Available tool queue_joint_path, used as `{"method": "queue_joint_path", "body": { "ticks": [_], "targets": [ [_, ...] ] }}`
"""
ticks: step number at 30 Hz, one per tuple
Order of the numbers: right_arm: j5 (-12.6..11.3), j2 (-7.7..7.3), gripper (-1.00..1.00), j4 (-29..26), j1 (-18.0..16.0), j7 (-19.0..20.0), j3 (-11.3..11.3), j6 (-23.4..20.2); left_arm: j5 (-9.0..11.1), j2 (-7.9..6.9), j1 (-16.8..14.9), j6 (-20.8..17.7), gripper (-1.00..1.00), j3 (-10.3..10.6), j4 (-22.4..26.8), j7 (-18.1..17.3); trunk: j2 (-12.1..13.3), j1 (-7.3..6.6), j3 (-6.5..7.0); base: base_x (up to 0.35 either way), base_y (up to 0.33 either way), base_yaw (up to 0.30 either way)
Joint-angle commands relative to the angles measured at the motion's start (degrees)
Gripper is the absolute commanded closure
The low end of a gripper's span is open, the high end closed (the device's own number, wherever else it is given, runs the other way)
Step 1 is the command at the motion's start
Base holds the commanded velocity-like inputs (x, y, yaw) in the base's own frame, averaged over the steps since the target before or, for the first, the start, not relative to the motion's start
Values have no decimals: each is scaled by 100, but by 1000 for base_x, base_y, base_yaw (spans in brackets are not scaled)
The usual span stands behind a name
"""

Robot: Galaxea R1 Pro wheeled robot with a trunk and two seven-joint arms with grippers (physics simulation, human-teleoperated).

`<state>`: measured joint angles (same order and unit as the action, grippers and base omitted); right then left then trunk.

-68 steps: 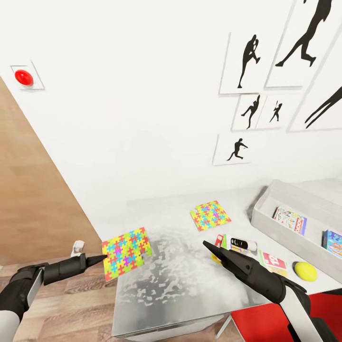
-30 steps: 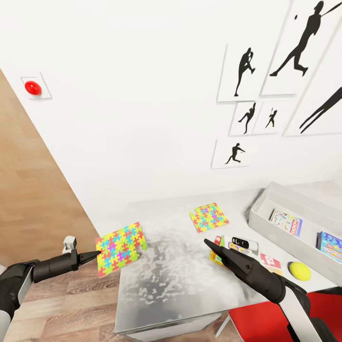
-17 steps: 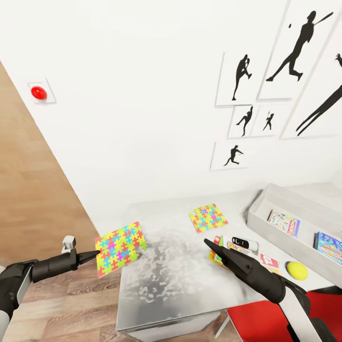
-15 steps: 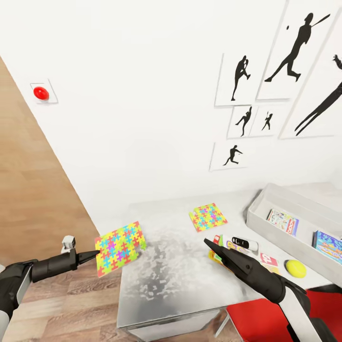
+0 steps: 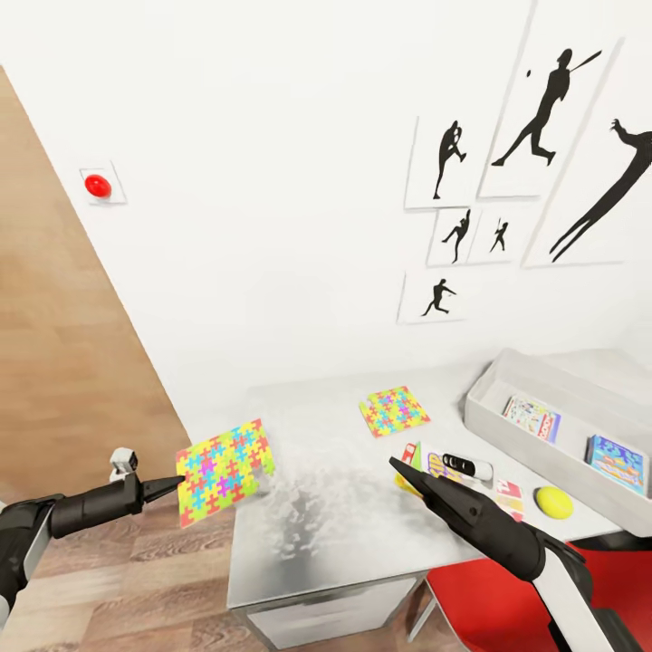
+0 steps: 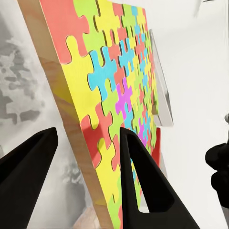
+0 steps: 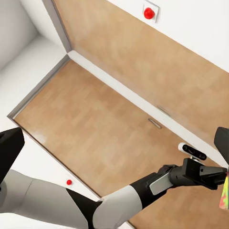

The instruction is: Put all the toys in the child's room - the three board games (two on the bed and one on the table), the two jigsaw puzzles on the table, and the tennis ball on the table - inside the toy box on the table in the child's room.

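Board game [image 5: 462, 472] on table [image 5: 335, 507], half hidden behind right end effector [image 5: 395, 465].

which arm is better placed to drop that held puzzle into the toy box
Left: the left gripper already grips the jigsaw puzzle, though the toy box lies nearer the right gripper.

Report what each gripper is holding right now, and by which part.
The left gripper pinches a jigsaw puzzle by its edge, a finger on each face, the puzzle lifted beside the table. The right gripper holds nothing.
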<state>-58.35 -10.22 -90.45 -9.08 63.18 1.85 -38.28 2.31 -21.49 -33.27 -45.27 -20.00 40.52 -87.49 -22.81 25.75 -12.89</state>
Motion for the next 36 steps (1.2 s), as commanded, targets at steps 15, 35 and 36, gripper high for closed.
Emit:
{"method": "queue_joint_path", "body": {
  "ticks": [15,35,36],
  "targets": [
    [72,2,-100,1,3,-29,8,-32,-8,-129,-4,-54,100,5,0,-251,-10,4,131,0,0,0],
    [280,2,-100,10,6,-16,8,241,-3,-180,-4,-52,100,13,2,-251,-10,4,320,0,0,0],
    [280,2,-100,10,6,-16,8,241,-3,-180,-4,-52,100,13,1,-251,-10,4,329,0,0,0]
  ]
}}
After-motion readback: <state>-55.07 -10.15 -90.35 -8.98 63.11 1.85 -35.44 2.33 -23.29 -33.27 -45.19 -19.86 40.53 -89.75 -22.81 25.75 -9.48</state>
